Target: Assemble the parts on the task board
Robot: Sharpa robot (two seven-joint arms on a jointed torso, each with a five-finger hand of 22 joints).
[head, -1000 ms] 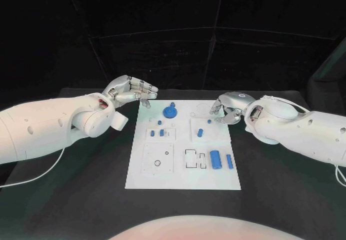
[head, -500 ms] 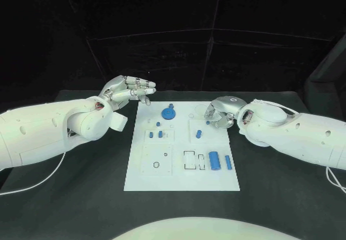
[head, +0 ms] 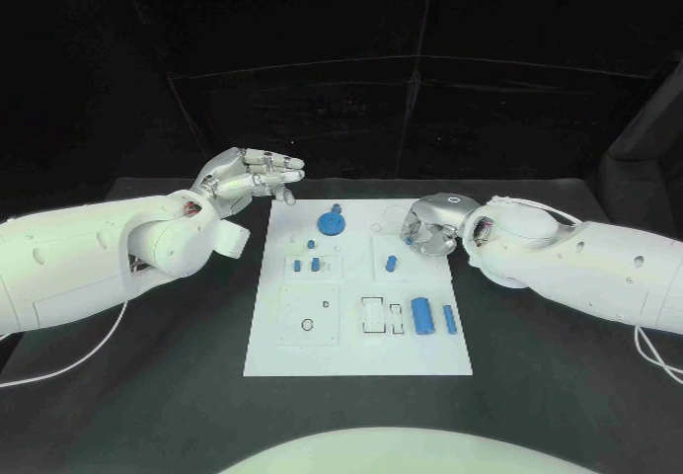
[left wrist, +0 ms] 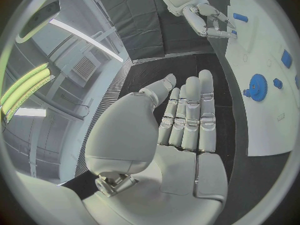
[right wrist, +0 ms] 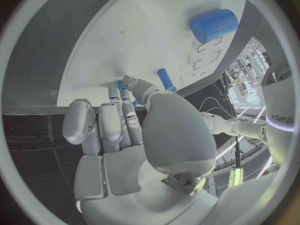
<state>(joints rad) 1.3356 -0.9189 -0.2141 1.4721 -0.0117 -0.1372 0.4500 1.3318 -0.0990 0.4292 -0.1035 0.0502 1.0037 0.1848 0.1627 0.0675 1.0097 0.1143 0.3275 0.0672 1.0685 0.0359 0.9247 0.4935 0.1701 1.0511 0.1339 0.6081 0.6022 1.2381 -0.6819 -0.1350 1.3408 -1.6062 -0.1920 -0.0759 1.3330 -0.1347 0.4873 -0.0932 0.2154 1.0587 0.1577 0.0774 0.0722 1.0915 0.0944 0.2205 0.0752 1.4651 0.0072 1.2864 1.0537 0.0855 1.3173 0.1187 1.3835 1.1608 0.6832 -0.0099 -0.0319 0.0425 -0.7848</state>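
Note:
The white task board (head: pixel 356 351) lies mid-table. On it are a blue gear (head: pixel 334 222), small blue parts (head: pixel 306 265), a blue peg (head: pixel 392 263), a blue cylinder (head: pixel 422 315) and a blue bar (head: pixel 450 317). My right hand (head: pixel 425 229) hovers low over the board's far right part, fingers curled. Its fingertips (right wrist: pixel 116 92) and thumb are closing on a small blue part (right wrist: pixel 120 84) close to the board (right wrist: pixel 144 40), near the peg (right wrist: pixel 165 79). My left hand (head: pixel 252 178) is raised beside the board's far left corner. Its fingers (left wrist: pixel 190 115) are stretched out with nothing in them.
The black table (head: pixel 569 395) spreads round the board on every side. Empty cut-outs (head: pixel 374 314) and a recessed plate (head: pixel 311 314) take up the board's near half. Both white forearms reach in from the sides, level with the board's far half.
My right hand has slid a little to the left over the board's far right part, its fingers closing in. The left hand has lifted slightly by the far left corner.

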